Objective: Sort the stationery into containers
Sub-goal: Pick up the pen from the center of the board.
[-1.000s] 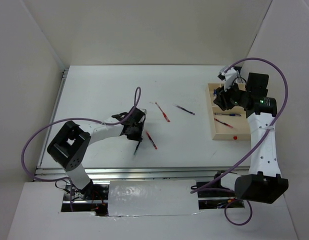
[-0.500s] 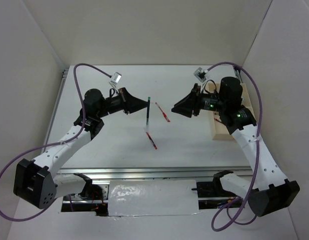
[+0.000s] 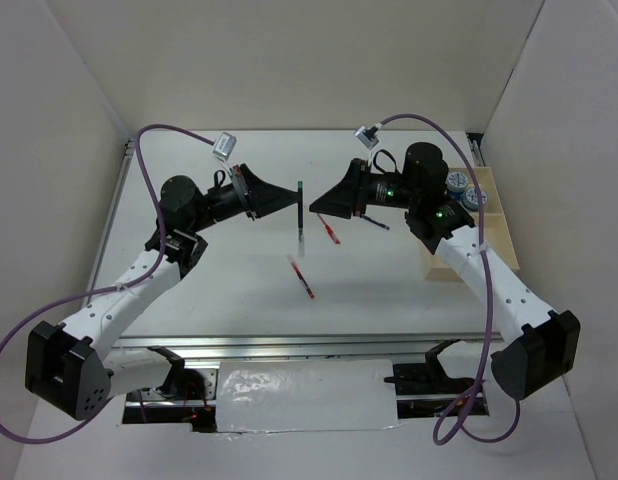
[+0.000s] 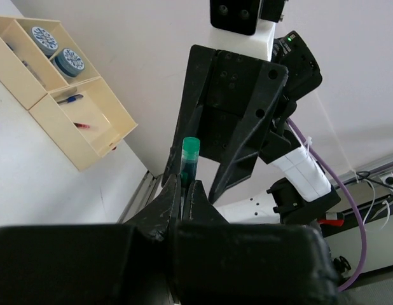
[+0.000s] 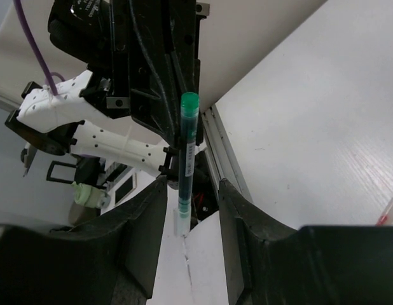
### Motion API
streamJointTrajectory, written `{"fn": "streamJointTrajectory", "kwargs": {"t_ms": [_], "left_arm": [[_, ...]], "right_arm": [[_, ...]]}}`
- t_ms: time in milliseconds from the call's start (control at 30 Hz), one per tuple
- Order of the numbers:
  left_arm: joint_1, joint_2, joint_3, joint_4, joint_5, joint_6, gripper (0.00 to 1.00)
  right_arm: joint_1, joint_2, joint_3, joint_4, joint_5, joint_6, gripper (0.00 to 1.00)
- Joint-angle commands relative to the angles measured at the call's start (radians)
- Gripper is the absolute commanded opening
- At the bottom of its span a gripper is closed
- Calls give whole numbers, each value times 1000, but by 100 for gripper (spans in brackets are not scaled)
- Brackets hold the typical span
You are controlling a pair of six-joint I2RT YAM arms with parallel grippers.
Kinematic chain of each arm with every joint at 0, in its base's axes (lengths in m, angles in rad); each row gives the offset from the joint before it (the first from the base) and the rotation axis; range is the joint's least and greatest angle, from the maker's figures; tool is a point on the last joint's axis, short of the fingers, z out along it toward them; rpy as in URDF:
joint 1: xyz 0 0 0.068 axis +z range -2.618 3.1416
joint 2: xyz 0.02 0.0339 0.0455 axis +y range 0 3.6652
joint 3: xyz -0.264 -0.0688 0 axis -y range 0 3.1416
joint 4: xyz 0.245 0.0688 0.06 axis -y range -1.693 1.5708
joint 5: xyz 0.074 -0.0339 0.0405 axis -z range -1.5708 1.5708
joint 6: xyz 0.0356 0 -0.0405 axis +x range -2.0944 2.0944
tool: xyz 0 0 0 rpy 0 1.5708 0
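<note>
The green-capped pen [image 3: 300, 208] is held upright in the air above the bench [image 3: 209, 290], between the two raised arms. The left end effector [image 3: 292, 197] is clamped on it. In the left wrist view the fingers are seen pressed together on the upper barrel, with the green cap sticking up above them. The right end effector [image 3: 314, 205] is pointed at the pen from the opposite side. In the right wrist view its fingers [image 5: 145, 222] are set apart, one on each side of the barrel, with a gap showing on both sides, so no grip is seen there. Two red pens [image 3: 331, 232] [image 3: 302, 277] are left lying on the bench below the held pen, well apart from each other. A dark pen [image 3: 377, 222] is partly hidden beside the right arm. The tray [image 3: 432, 265] is at the right edge of the bench and is partly covered by the right arm. Two blue-and-white rolls [image 3: 455, 180] [image 3: 473, 197] are lying side by side in one compartment. In the left wrist view a blue pen [image 4: 69, 98] and a red-marked pen [image 4: 82, 126] are seen in the adjoining compartment.
</note>
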Motion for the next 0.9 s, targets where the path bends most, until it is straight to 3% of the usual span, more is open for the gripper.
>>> {"fn": "streamJointTrajectory", "kwargs": {"t_ms": [0, 567, 633, 667, 733, 767, 800, 833, 867], "left_arm": [[-3, -31, 37, 57, -25, -38, 0], [-4, -19, 61, 40, -37, -56, 0], [-4, -20, 60, 41, -34, -57, 0], [-4, -19, 60, 40, -37, -56, 0], [-4, -20, 58, 31, -40, -61, 0], [0, -20, 58, 6, -40, -62, 10], [6, -20, 57, -9, -43, -74, 31], [15, -22, 55, -33, -37, -82, 56], [31, -23, 52, -53, -28, -82, 99]], "right_arm": [[36, 4, 61, 98, -5, 32, 45], [105, 88, 99, 34, -7, -33, 43], [105, 90, 108, 35, -5, -31, 35], [108, 93, 112, 34, -5, -32, 23], [108, 93, 125, 15, -4, -57, 15], [106, 89, 133, -12, -1, -77, 9], [103, 84, 142, -43, 6, -107, 7], [102, 72, 160, -115, 13, -143, 6], [97, 66, 170, -155, 16, -226, 4]]}}
